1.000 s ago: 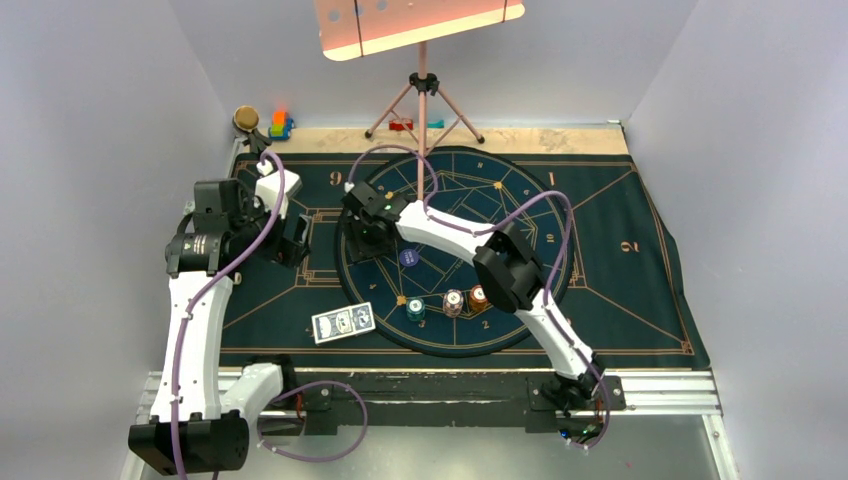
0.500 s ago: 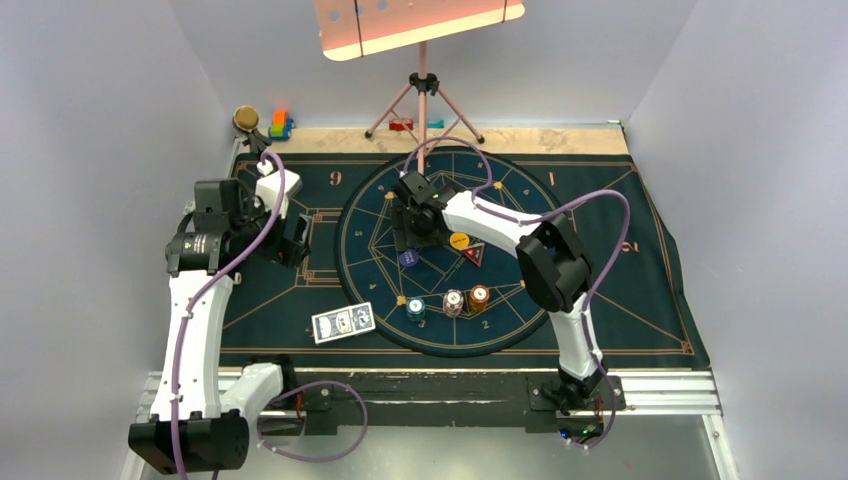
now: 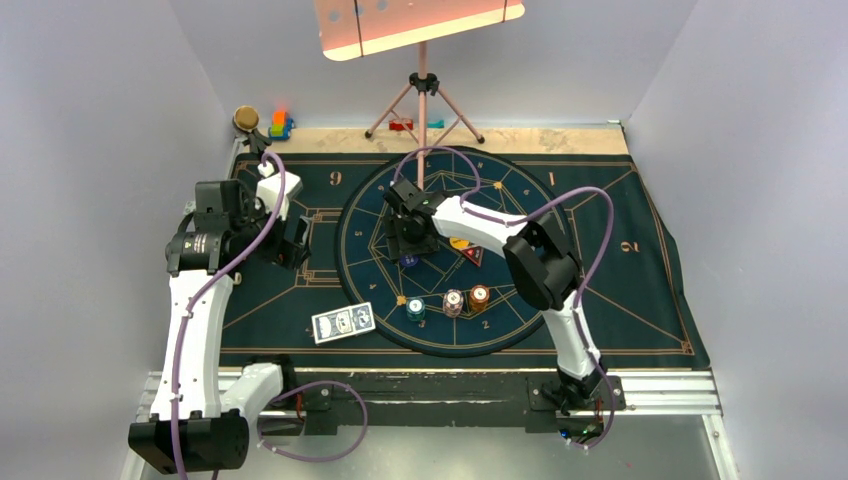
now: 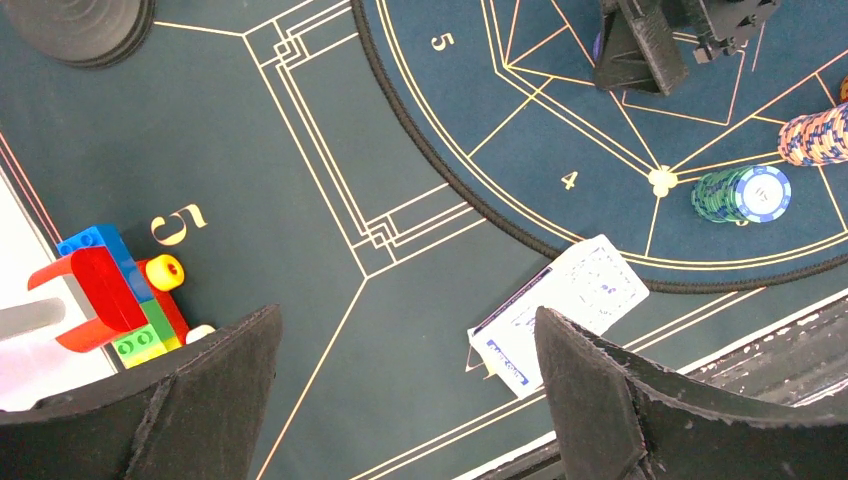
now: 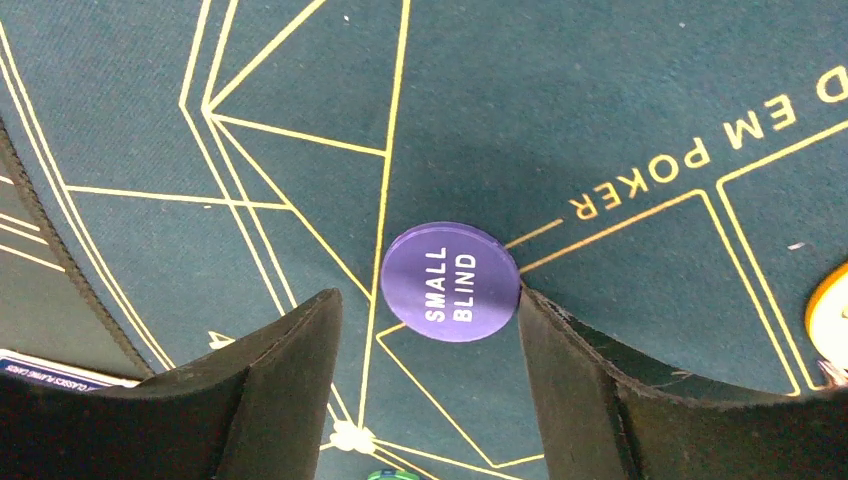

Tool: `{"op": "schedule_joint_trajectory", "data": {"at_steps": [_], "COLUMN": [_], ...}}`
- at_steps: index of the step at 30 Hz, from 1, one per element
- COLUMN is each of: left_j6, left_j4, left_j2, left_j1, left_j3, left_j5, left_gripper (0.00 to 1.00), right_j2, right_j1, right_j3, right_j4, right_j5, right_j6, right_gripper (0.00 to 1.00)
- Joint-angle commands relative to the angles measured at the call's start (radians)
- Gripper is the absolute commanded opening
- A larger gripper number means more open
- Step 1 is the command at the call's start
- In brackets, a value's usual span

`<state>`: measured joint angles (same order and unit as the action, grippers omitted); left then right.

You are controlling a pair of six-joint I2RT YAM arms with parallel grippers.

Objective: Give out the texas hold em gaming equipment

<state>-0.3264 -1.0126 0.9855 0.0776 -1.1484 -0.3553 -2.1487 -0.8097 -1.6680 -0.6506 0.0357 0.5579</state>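
Straddling the purple SMALL BLIND disc (image 5: 450, 282), my right gripper (image 5: 425, 300) stands with its jaws parted. One fingertip (image 5: 535, 310) sits at the disc's edge, touching or just beside it; I cannot tell which. A strip of felt shows between the disc and the other finger. Nothing is clamped. The disc lies flat on the round mat (image 5: 560, 90), across a gold line, near the printed words "EM POKER".

Noted further out on the same mat: the yellow disc (image 5: 832, 320) shows only as a sliver at the edge of my right wrist view. From above, the triangular marker (image 3: 471, 256) lies just beside it, both partly hidden under my right forearm. Three short stacks stand in a row toward the near rim: teal chips (image 3: 416, 308), white chips (image 3: 453, 300) and orange chips (image 3: 479, 296), each close to the next.

My left gripper (image 4: 405, 320) has its jaws wide, with nothing between them. It hangs over the rectangular green cloth (image 4: 300, 150), to the left of the round mat and well apart from the chips. The playing cards (image 4: 560, 310) lie flat on the cloth below it, with a corner at the round mat's rim, near the teal chips.

Toy blocks (image 3: 281, 125) stand at the cloth's far left corner. A pink tripod stand (image 3: 422, 100) stands at the far edge, behind the round mat.
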Motion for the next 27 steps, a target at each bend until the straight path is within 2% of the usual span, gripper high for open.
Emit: {"op": "schedule_joint_trajectory", "data": {"at_steps": [1,4,10,20,27], "left_j6": [-0.014,-0.014,-0.014,-0.019,-0.023], "left_j4": [-0.003,-0.004,-0.006,-0.005,0.0], "left_j2": [-0.001,-0.002,-0.011,-0.023,-0.027], "left_j1": [0.007,0.006,0.006,0.006,0.005], "left_j3": [-0.047,-0.05,-0.054,-0.054,-0.045], "left_j5": [-0.014,-0.012,-0.001,0.026,0.034], "left_gripper": [1.0,1.0,1.0,1.0,1.0], "right_j2": [-0.036,-0.046,-0.093,-0.236,-0.308], "right_j1": [-0.031,-0.041,-0.072,-0.155,-0.163], "right_j3": [-0.035,-0.043,-0.117,-0.367,-0.568], "right_j4": [0.008,0.016,0.0,-0.032,-0.042], "right_j5": [-0.033,-0.063,-0.105,-0.198,-0.235], "right_j6": [0.018,0.02,0.033,0.103,0.133], "right_gripper": [0.67,0.65,0.55,0.53,0.54]}}
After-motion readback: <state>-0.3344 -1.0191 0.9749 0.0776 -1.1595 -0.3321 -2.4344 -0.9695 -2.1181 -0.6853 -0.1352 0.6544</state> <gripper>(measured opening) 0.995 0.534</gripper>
